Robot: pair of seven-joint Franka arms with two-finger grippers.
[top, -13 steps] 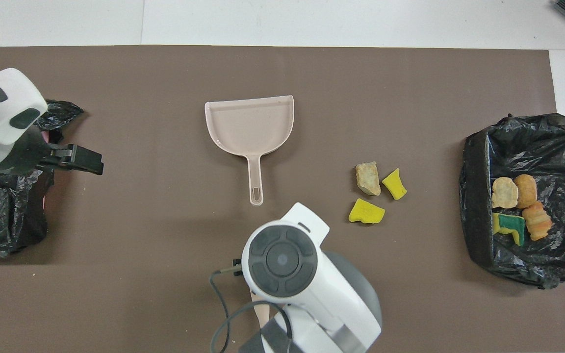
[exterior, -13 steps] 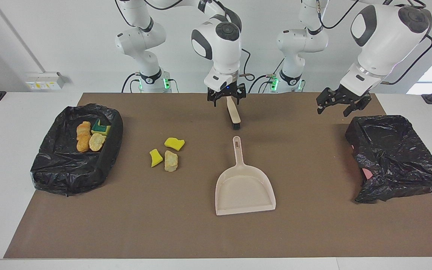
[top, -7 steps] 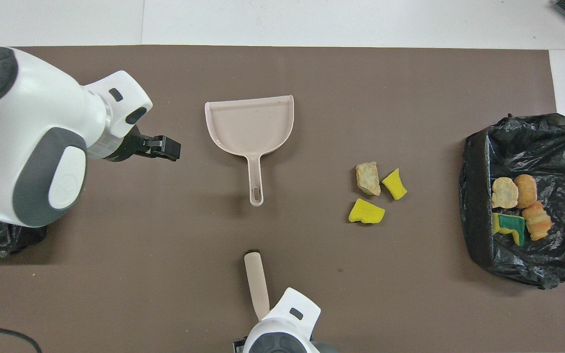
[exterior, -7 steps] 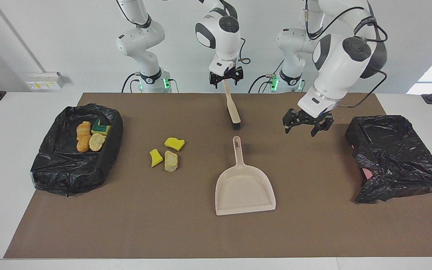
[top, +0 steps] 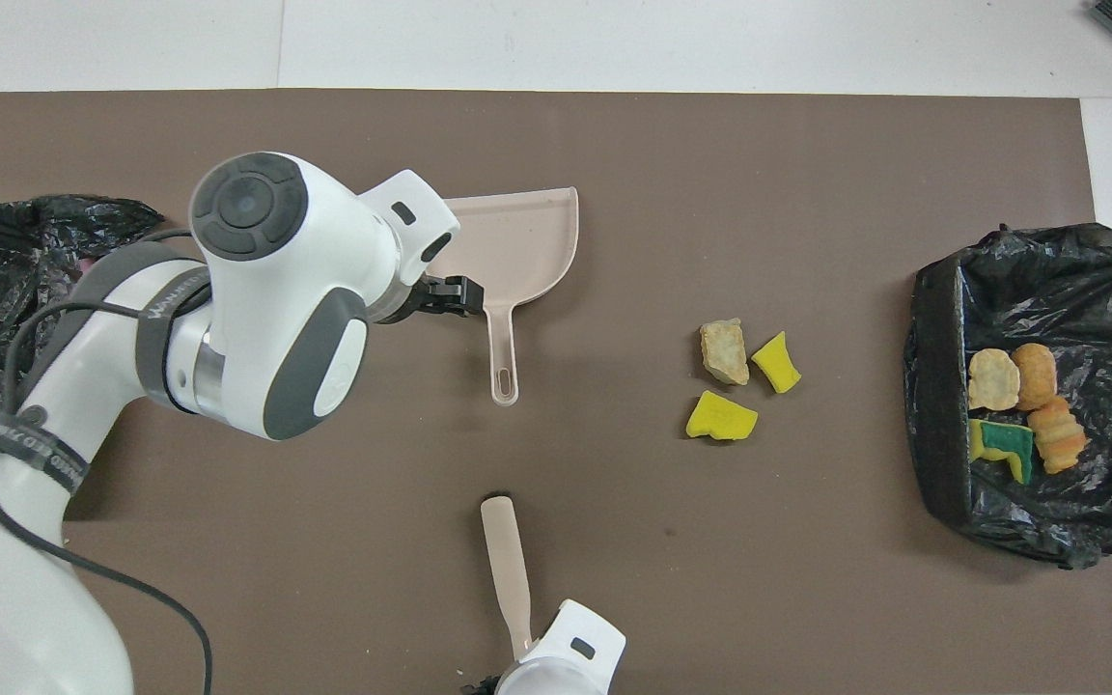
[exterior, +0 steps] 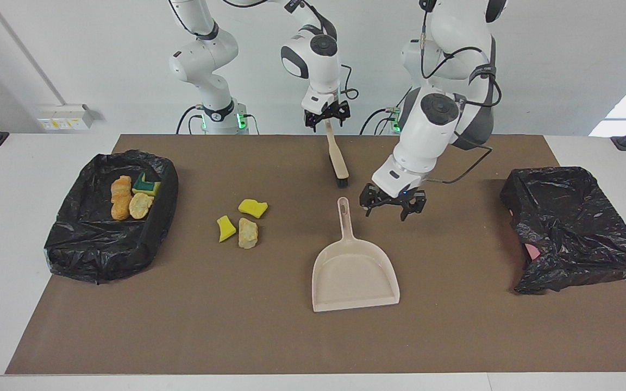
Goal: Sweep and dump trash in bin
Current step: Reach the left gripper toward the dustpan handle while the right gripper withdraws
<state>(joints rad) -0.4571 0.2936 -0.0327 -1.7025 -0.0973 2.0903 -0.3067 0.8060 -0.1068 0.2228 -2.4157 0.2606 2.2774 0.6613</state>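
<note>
Here we see a brown-matted desk (exterior: pixel 269 336) with two black-lined bins. Three pieces of trash (exterior: pixel 239 221), two yellow sponge chunks and a beige bread-like lump, lie loose on the mat between the dustpan (exterior: pixel 354 271) and the bin (exterior: pixel 111 214) at the right arm's end, which already holds four more scraps. We judge the pieces light and soft, likely to roll or tumble when brushed, so sweeping suits them better than pinching. The left gripper (exterior: pixel 393 203), fingers apart and empty, hovers just beside the dustpan's handle, the sensible place to take hold. The right gripper (exterior: pixel 326 115), fingers apart, sits at the top of the brush (exterior: pixel 337 158) handle. The second bin (exterior: pixel 571 228) lies crumpled at the left arm's end.
</note>
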